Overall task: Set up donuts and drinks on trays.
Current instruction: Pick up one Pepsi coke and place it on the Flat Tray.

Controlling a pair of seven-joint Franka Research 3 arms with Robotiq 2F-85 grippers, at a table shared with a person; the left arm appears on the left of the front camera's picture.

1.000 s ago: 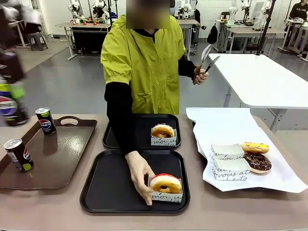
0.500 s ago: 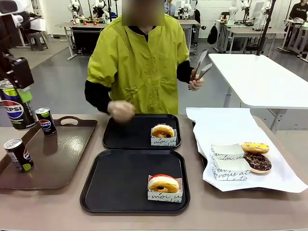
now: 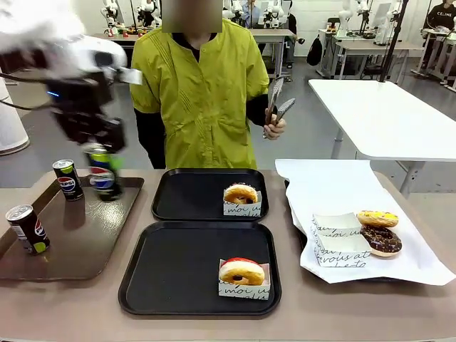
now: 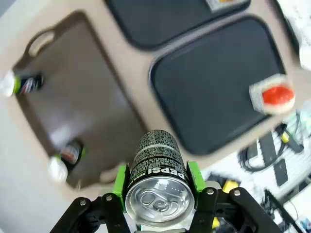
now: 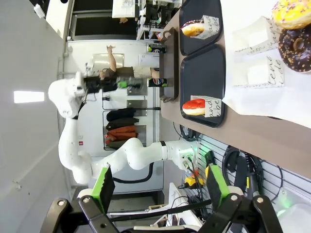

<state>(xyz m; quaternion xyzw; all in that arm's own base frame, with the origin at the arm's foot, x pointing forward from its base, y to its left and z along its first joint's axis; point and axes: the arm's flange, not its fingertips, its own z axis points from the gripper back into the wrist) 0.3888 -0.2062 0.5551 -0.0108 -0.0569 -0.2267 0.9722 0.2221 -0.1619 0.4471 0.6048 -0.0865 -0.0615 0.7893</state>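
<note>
My left gripper (image 3: pixel 102 171) is shut on a black Pepsi can (image 3: pixel 103 178), hanging over the back right corner of the brown tray (image 3: pixel 92 235). In the left wrist view that can (image 4: pixel 158 170) sits upright between the green pads (image 4: pixel 120 180). Two more cans (image 3: pixel 68 178) (image 3: pixel 27 228) stand on the brown tray. The far black tray (image 3: pixel 185 196) holds an orange donut (image 3: pixel 241 192) in a white box. A red-glazed boxed donut (image 3: pixel 244 271) sits on the near black tray (image 3: pixel 171 271). My right gripper (image 5: pixel 159 187) is open, off the table's side, nothing between its fingers.
A person in a yellow-green top stands behind the far tray, holding metal tongs (image 3: pixel 276 105) up at chest height. On white paper (image 3: pixel 335 185) at the right lie a yellow donut (image 3: pixel 377 218), a chocolate-sprinkle donut (image 3: pixel 381 239) and empty paper boxes (image 3: pixel 338 239).
My left arm has swung right with the can, from the far left edge to over the brown tray's right side. The person's hand has left the near tray.
</note>
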